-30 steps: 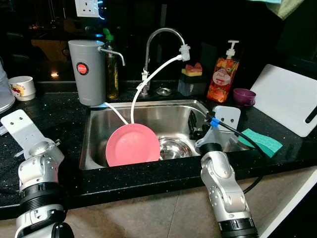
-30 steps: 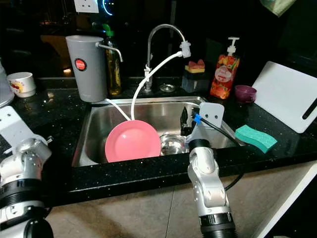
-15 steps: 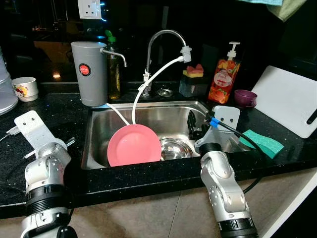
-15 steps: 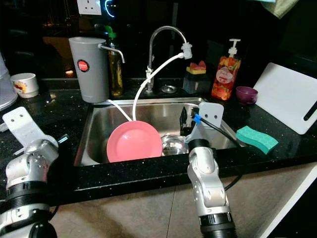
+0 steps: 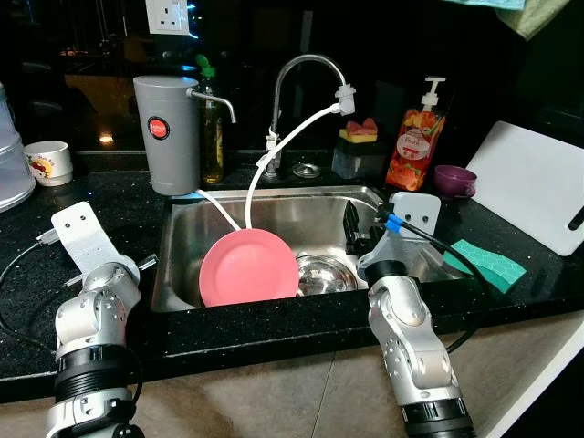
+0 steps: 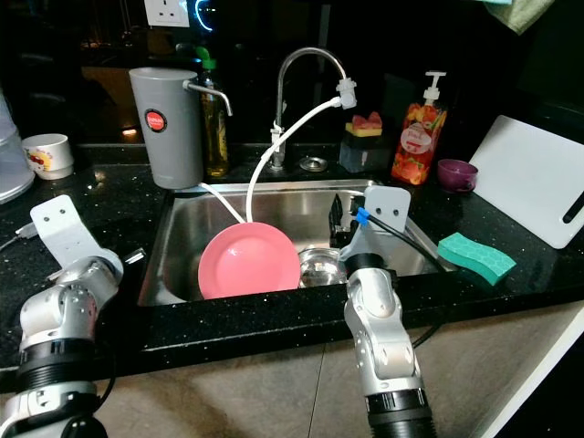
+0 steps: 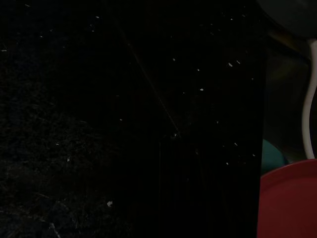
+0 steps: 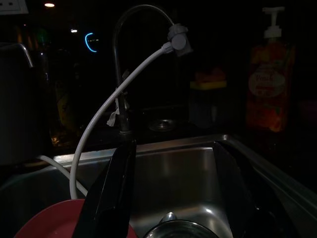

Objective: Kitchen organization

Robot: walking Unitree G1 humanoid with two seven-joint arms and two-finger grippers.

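Since a second ago the left arm has come inward along the speckled black stone counter [image 5: 109,196], its silver wrist now nearer the sink's left rim, and the camera has drifted a little. The right arm has hardly shifted.

The right gripper [image 8: 173,193] reaches over the front edge into the steel sink [image 5: 301,212]. Its two long black fingers [image 8: 111,193] stand spread apart with nothing between them, pointing toward the curved chrome faucet [image 5: 297,68]. The left gripper's fingers are lost in the dark wrist view, so whether they are parted or closed I cannot tell.

In the basin a round, matte pink plate [image 5: 247,267] lies face up near the front wall. Just beside it, toward the right gripper, sits a shiny round steel bowl [image 5: 322,274]. A white flexible hose [image 5: 283,151] arcs from the faucet tip down behind the plate.

On the counter behind the sink stand a tall grey cylindrical dispenser [image 5: 167,134] with a red round badge, a dark bottle just behind it, and an orange pump bottle [image 5: 411,146]. A small purple bowl [image 5: 454,180] sits near a white rectangular cutting board [image 5: 534,187]. A green sponge [image 5: 488,263] lies flat by the sink's right rim. A white printed cup [image 5: 47,161] rests at the far left.
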